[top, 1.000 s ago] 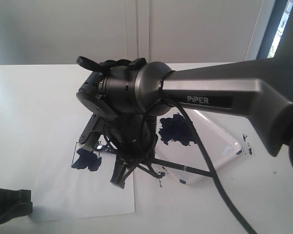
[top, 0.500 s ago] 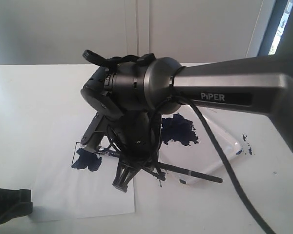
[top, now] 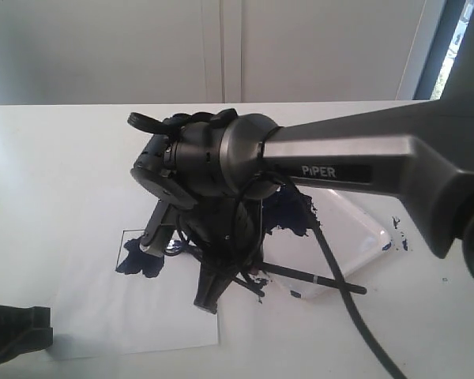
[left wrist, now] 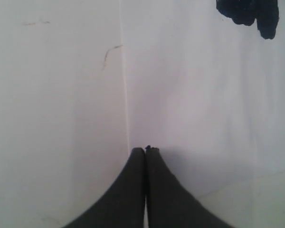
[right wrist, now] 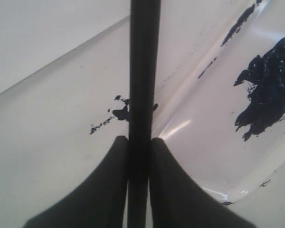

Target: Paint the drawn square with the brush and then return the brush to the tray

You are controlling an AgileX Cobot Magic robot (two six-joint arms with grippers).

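Where the arm [top: 363, 158] seems to read PiPER, right claw [right wrist: 140, 139] pinching brush [right wrist: 144, 57], left claw [left wrist: 145, 149] pressed together.

brush [right wrist: 143, 71]: handle plain black, held btwn the jaws of the right gripper [right wrist: 138, 142]
right gripper: fingers matt black
tray [right wrist: 209, 95]: glossy white w/ pale glare streaks; dark blue paint blotch [right wrist: 268, 90] off to one side of the jaws
specks [right wrist: 116, 114]: dark blue, beside the handle just ahead of the fingertips
drawn square [top: 140, 254]: thin black outline, smeared dark blue
paper sheet [top: 126, 320]: plain white
table [top: 47, 158]: white; few dark blue spatters [top: 399, 239] beyond the tray
arm [top: 395, 154]: dark grey, white "PiPER" lettering on black strip
cable [top: 355, 320]: black
left gripper [left wrist: 145, 150]: fingers black; white surface ahead of jaws, dark blue patch [left wrist: 249, 14] well ahead, to one side
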